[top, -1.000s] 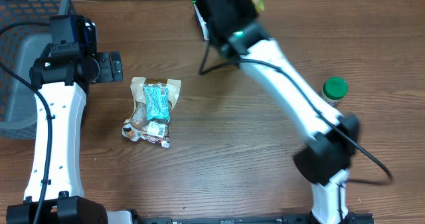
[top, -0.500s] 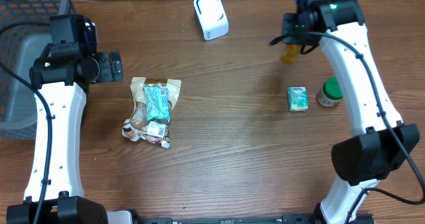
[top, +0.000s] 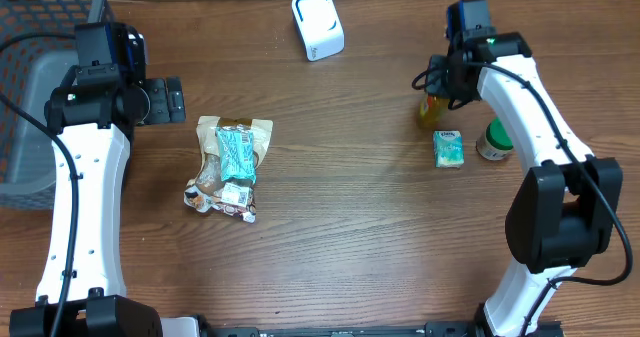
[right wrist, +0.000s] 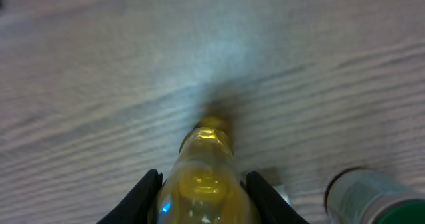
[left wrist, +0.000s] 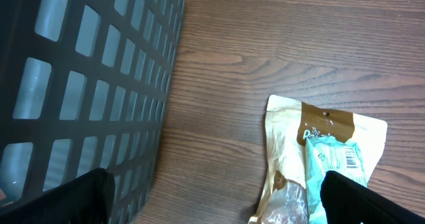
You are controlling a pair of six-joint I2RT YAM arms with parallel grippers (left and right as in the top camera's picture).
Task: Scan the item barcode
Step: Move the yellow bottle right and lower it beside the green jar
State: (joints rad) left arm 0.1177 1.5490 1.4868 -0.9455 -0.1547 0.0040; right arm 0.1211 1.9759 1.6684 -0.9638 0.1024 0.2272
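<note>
Closest to the right wrist camera, the right gripper (right wrist: 204, 194) has its two dark fingers (right wrist: 143, 194) closed partway against the sides of a yellow bottle (right wrist: 206, 177), grasping it between them. The bottle's base points away from the lens, over the wooden table (right wrist: 99, 64). This view is blurred, so no label or barcode can be read on the bottle. Just beyond the right-hand finger, a green-lidded jar (right wrist: 372, 197) shows at the lower right.

From overhead, the bottle (top: 430, 109) sits under the right gripper (top: 440, 89) on the right half of the table; whether its base touches the wood cannot be told. A small green box (top: 448, 148) lies just beside it on the side towards the robot's base, with the jar (top: 497, 137) next to that. The white scanner (top: 318, 24) stands well apart from the bottle, farther back and to the left.

At the left wrist, the left gripper (left wrist: 216, 207) has its fingers (left wrist: 86, 197) spread wide, released and touching nothing. Past them lie a dark mesh basket (left wrist: 86, 84) on one side and a brown pouch (left wrist: 292, 151) on the other, with a teal packet (left wrist: 335, 164) bearing a printed barcode on top of the pouch. Overhead, the left gripper (top: 170, 100) sits between the basket (top: 20, 127) and the pouch (top: 235, 129).
</note>
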